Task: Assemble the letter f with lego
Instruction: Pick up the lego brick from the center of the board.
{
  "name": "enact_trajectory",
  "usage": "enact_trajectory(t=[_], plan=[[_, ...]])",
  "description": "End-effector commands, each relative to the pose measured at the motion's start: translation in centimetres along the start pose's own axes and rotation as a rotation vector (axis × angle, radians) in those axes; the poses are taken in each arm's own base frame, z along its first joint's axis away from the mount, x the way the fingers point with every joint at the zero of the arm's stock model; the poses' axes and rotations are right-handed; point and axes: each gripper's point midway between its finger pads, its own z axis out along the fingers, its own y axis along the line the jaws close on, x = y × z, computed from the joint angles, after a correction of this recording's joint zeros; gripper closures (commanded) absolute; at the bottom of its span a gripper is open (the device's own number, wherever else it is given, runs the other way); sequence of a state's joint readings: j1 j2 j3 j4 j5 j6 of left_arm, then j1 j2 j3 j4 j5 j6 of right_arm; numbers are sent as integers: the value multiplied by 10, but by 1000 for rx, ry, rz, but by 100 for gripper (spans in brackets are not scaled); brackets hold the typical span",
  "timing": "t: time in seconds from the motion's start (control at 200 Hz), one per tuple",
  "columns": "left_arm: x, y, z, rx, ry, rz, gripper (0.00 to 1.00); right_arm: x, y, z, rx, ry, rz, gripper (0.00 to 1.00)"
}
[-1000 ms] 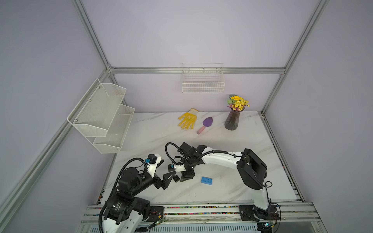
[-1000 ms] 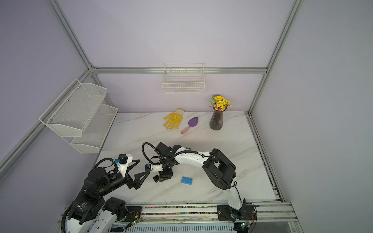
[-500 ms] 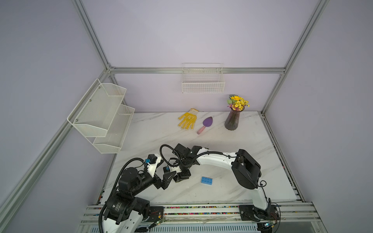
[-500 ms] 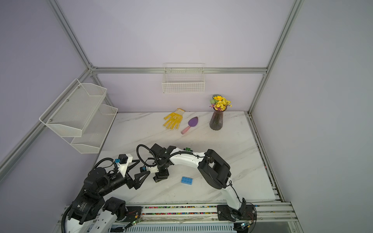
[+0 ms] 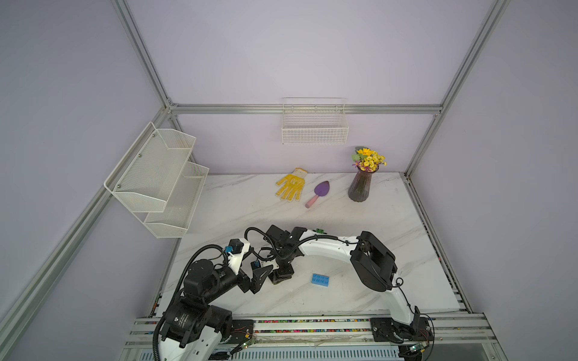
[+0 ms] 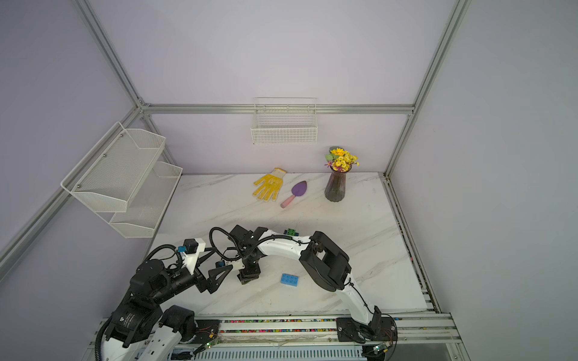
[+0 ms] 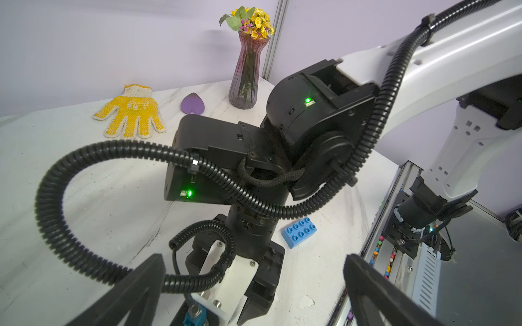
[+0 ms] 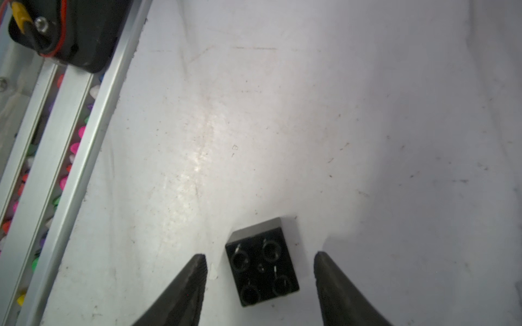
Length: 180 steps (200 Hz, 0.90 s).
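A black lego brick (image 8: 261,262) lies studs-up on the marble table, between the fingers of my right gripper (image 8: 259,255). That gripper is open, with a gap on each side of the brick. In both top views the right gripper (image 5: 281,278) (image 6: 248,278) points straight down and hides the black brick. A blue lego brick (image 5: 320,279) (image 6: 289,279) (image 7: 299,231) lies loose just right of it. A green brick (image 6: 291,232) peeks out behind the right forearm. My left gripper (image 5: 262,262) (image 7: 252,261) is wide open, empty and just left of the right gripper. The letter f is out of view.
A yellow glove (image 5: 291,187), a purple trowel (image 5: 319,192) and a vase of flowers (image 5: 362,184) stand at the back of the table. White shelves (image 5: 159,178) hang on the left wall, and a wire basket (image 5: 314,128) on the back wall. The front rail (image 8: 70,141) runs close to the black brick.
The right arm has swung left and its gripper has come down near the left gripper. The left arm and the blue brick have not moved.
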<state>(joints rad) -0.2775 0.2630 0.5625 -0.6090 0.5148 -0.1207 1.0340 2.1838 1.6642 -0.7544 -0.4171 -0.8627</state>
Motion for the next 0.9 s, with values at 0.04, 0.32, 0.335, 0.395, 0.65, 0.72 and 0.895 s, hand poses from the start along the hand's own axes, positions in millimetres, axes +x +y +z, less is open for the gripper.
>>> enact_trajectory(t=[0.04, 0.32, 0.335, 0.395, 0.65, 0.72, 0.895], plan=[[-5, -2, -1, 5, -20, 11, 0, -2, 7, 6, -38, 7, -22, 37], [-4, -2, -1, 5, -18, 10, 0, -3, 6, 9, -46, 17, -13, 69], [-4, -2, -1, 5, -17, 9, 0, -3, 6, 9, -45, 18, -12, 72], [-4, -2, 0, 5, -17, 10, 0, -3, 5, 8, -43, 24, -8, 77], [-4, -2, 0, 4, -17, 9, 0, 9, -17, -14, 31, 47, 101, 87], [-4, -1, 0, 3, -16, 9, 0, 15, -29, -35, 65, 21, 151, 87], [-3, -1, 1, 5, -9, 3, 0, 32, -59, -102, 194, -5, 237, 87]])
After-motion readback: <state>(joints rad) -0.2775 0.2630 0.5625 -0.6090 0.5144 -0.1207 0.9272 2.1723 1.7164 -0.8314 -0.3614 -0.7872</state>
